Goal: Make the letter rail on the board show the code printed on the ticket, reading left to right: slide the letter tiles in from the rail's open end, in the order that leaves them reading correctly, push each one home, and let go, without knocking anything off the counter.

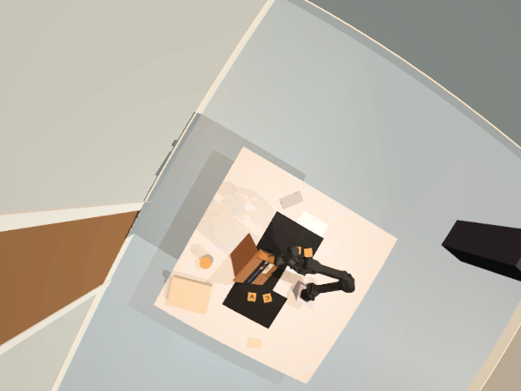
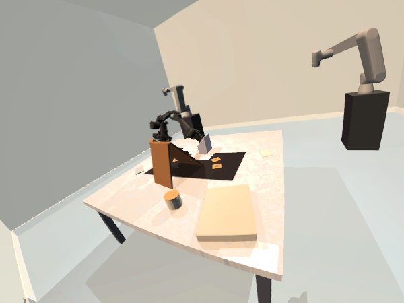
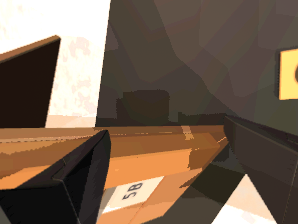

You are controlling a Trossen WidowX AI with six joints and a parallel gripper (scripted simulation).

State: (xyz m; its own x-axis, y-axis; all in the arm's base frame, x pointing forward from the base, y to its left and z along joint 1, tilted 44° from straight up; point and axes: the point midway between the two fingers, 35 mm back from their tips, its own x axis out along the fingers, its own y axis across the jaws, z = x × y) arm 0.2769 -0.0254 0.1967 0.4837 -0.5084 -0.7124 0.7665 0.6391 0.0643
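Note:
The orange-brown letter board (image 1: pixel 246 273) (image 2: pixel 161 165) (image 3: pixel 145 164) stands on the black mat (image 1: pixel 282 226) (image 2: pixel 234 168) (image 3: pixel 150 55). Its dark rail (image 1: pixel 257 273) shows in the top view; any tile in it cannot be made out. The white ticket (image 1: pixel 267 268) (image 3: pixel 132 192) reads 5B. My gripper (image 1: pixel 280 259) (image 2: pixel 162 139) (image 3: pixel 166 129) is partly open and empty, low over the board's upper edge. Two tiles (image 1: pixel 252 297) (image 1: pixel 267 298) lie on the mat's lower part, two more (image 1: pixel 308 252) (image 1: pixel 299 250) beside my wrist, one partly hidden.
A round can (image 1: pixel 206 261) (image 2: pixel 174 200) and a large tan box (image 1: pixel 188 294) (image 2: pixel 227 212) stand behind the board. A grey block (image 1: pixel 291 200) (image 2: pixel 139 170) and a small yellow pad (image 1: pixel 254 343) (image 2: pixel 265 153) lie off the mat's ends. A grey wedge (image 2: pixel 205 145) stands by my base.

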